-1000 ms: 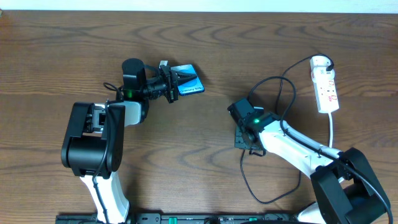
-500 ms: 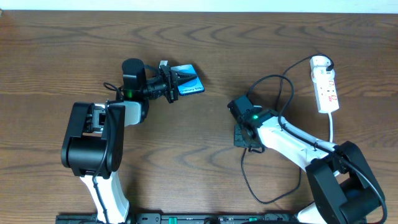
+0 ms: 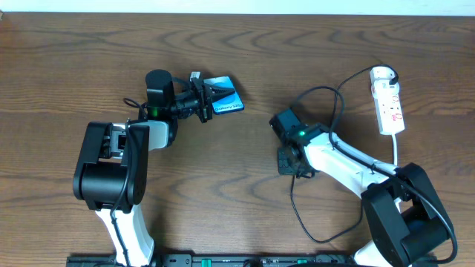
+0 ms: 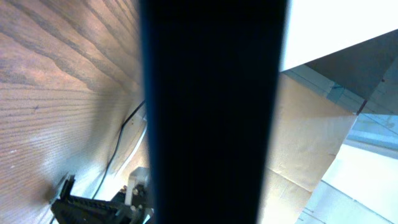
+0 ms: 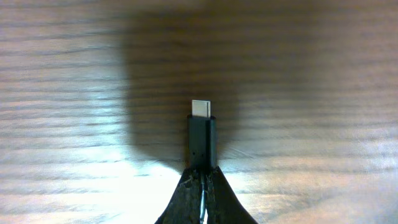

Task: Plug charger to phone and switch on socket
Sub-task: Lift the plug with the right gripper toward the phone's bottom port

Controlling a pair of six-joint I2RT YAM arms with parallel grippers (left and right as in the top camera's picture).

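Black charger tip (image 5: pixel 201 138): looks light, stiff, tiny, best pinched on the moulded body | right hand (image 5: pixel 202 179) clamped on it | left hand (image 3: pixel 202 100) gripping phone (image 3: pixel 228 104)

Worktop (image 3: pixel 74 59): brown, dark wavy wood grain. Phone (image 3: pixel 226 104): light-blue face, dark edge. Socket (image 3: pixel 389 104): white, red markings, white cord. Charger (image 5: pixel 201 140): black cable and connector body, silver tip. Left arm (image 3: pixel 111 170), right arm (image 3: pixel 345 162): black-and-white, a green light on each.
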